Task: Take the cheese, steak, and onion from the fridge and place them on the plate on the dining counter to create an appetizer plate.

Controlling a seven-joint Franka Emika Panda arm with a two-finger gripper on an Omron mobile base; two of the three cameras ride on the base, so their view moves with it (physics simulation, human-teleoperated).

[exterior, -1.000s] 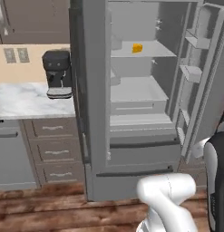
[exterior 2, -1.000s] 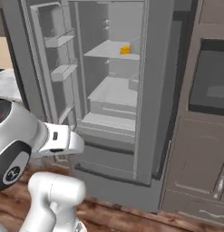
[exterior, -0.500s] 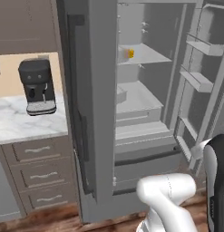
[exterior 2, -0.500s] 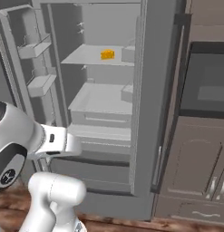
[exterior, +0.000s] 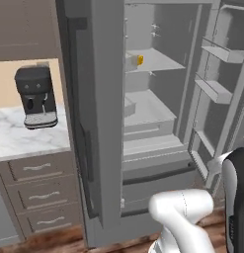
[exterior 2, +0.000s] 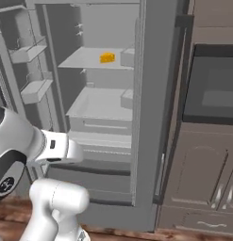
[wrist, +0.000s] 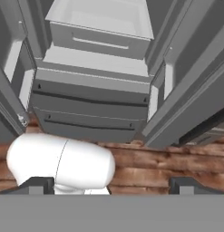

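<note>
The fridge (exterior: 96,123) (exterior 2: 153,94) stands with both upper doors swung open. A small yellow-orange cheese (exterior: 140,60) (exterior 2: 107,57) wedge sits on its upper shelf, beside a small grey box (exterior 2: 128,56). My gripper (wrist: 112,185) is open, with nothing between its fingertips (wrist: 37,184), and hangs back above my arm's own white base, well below the cheese. Steak and onion are hidden. Plate and dining counter are out of view.
Left of the fridge, a black coffee machine (exterior: 35,96) stands on a marble worktop (exterior: 24,143) with drawers (exterior: 37,195). To its right are a dark built-in microwave (exterior 2: 210,94) and brown cabinets (exterior 2: 198,188). Door bins (exterior: 215,89) jut out. Wood floor (wrist: 177,163) lies below.
The whole picture has shifted and the fridge looms larger: the base has driven closer to it. The gripper has stayed open.
</note>
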